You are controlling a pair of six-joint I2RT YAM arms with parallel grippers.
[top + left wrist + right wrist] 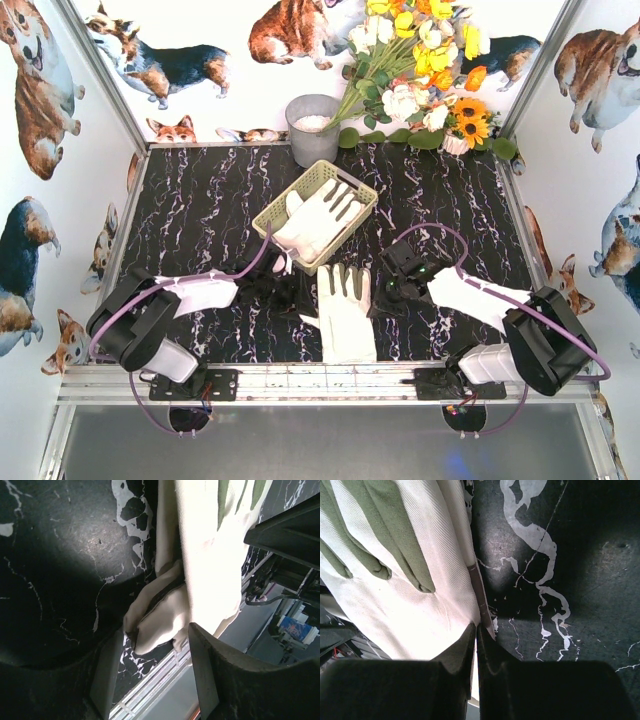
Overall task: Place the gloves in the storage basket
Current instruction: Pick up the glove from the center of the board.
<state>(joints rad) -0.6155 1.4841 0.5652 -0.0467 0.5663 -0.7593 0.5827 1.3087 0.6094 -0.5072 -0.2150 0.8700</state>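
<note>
No readable text or labels

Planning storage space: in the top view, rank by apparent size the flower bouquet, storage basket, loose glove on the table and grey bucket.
1. flower bouquet
2. storage basket
3. loose glove
4. grey bucket, though it stands farther back, which may shrink it.
</note>
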